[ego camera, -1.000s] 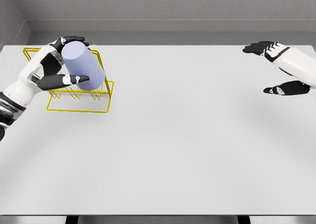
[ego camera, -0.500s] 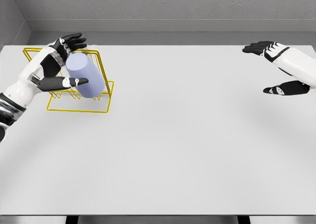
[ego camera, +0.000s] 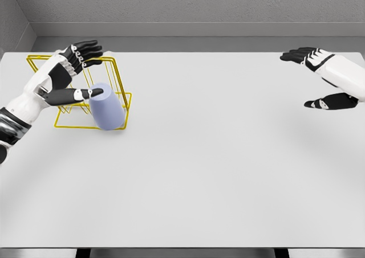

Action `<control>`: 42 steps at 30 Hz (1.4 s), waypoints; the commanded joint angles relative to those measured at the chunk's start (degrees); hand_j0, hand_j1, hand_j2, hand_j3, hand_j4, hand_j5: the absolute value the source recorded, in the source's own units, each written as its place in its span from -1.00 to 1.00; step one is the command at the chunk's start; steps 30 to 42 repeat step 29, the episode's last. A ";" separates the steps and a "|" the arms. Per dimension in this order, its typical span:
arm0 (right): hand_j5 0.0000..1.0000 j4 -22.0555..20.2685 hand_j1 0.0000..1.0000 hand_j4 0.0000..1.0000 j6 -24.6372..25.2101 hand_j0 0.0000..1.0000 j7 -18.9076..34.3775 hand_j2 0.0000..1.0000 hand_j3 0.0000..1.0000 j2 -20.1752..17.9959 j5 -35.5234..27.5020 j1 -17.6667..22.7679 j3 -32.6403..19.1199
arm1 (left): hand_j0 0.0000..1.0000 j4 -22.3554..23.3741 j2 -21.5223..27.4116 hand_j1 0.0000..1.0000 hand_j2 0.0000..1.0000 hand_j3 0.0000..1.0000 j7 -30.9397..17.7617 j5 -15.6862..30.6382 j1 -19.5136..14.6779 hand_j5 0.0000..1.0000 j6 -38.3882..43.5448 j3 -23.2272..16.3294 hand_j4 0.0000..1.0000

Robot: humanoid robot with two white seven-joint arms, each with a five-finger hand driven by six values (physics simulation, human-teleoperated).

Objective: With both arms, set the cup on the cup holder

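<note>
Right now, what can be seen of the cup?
The cup is a plain pale lavender cylinder, matte, with no handle visible. It stands tilted at the front right corner of the yellow wire cup holder, overlapping its base frame. The left hand is open beside it, thumb tip near the cup's top; contact cannot be told.

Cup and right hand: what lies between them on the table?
Head view: nothing; only bare white table separates the cup, at the yellow holder, from the right hand.
</note>
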 commanded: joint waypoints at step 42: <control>1.00 0.17 1.00 1.00 0.18 1.00 -0.03 1.00 1.00 -0.04 -0.42 0.18 -0.18 | 0.98 -5.16 11.92 0.98 0.98 0.98 0.09 3.13 9.05 0.98 -13.43 4.70 0.98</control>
